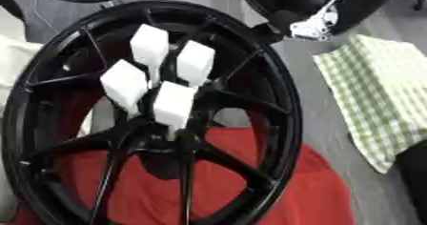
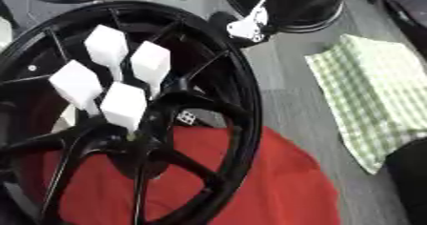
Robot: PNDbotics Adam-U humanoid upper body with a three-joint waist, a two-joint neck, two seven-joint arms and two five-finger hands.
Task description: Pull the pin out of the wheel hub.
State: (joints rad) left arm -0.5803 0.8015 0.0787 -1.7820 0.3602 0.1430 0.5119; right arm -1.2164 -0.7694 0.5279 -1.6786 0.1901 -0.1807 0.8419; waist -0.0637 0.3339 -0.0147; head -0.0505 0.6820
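Pins [image 1: 173, 104], four white blocks, stick up from hub [image 1: 163, 140], long axes toward camera. No hand can be made out for sure in either view; finger state and nearer arm unknown.

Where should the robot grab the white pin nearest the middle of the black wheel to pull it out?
Probably by its blocky white head: on the lowest white pin, the head is wide and flat-sided while the stem below is thin. Come from above and the right, since the other white pins crowd its left and top. Which arm is nearer can't be told from these views.
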